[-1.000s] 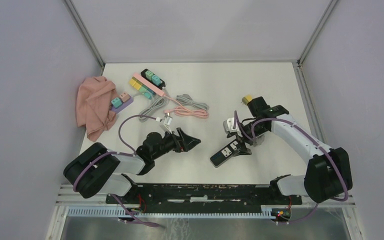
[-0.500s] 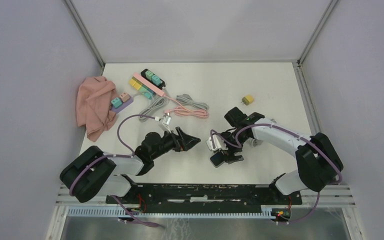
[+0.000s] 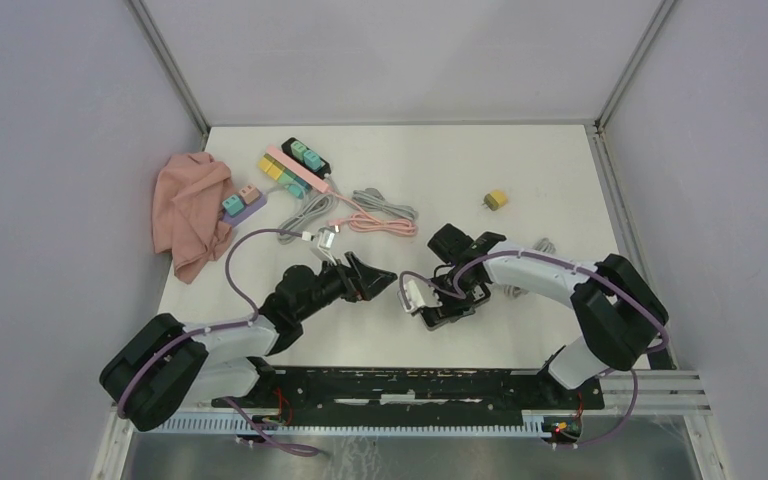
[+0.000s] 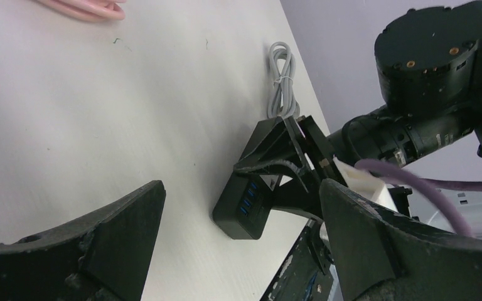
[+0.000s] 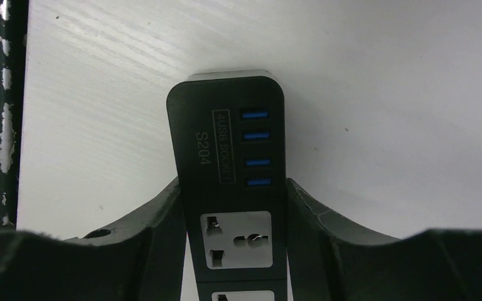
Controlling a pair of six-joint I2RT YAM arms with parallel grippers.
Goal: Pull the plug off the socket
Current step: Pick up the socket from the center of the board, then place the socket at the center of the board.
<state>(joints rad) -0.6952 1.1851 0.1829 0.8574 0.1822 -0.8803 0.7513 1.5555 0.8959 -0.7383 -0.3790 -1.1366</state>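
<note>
Cloth (image 3: 190, 215) lies crumpled at the left of the top view, with a cluster of strips (image 3: 295, 170) and coiled cables (image 3: 360, 212) just right of it. Below them the left gripper (image 3: 380, 282) hovers over the counter (image 3: 560, 170) with its jaws spread wide and nothing between them, aimed at the socket (image 5: 232, 157).

That black socket bar sits at centre, low in the top view, and the right gripper (image 5: 232, 185) has closed across its narrow width. In the wrist view both fingers appear to press its long sides, just behind the USB ports. The two outlets in sight, one only in part, show no plug.

At the upper right lies the plug (image 3: 497, 200), small and yellow, alone and well apart from the socket, so the pull looks already done.

Both pieces are likely hard, smooth plastic: stiff, light and slippery. The socket probably skids on the counter unless it is pinned or pinched, and its sides are the sound place for that. The plug is best taken by the flat faces of its body, never the prongs, and drawn straight out.
</note>
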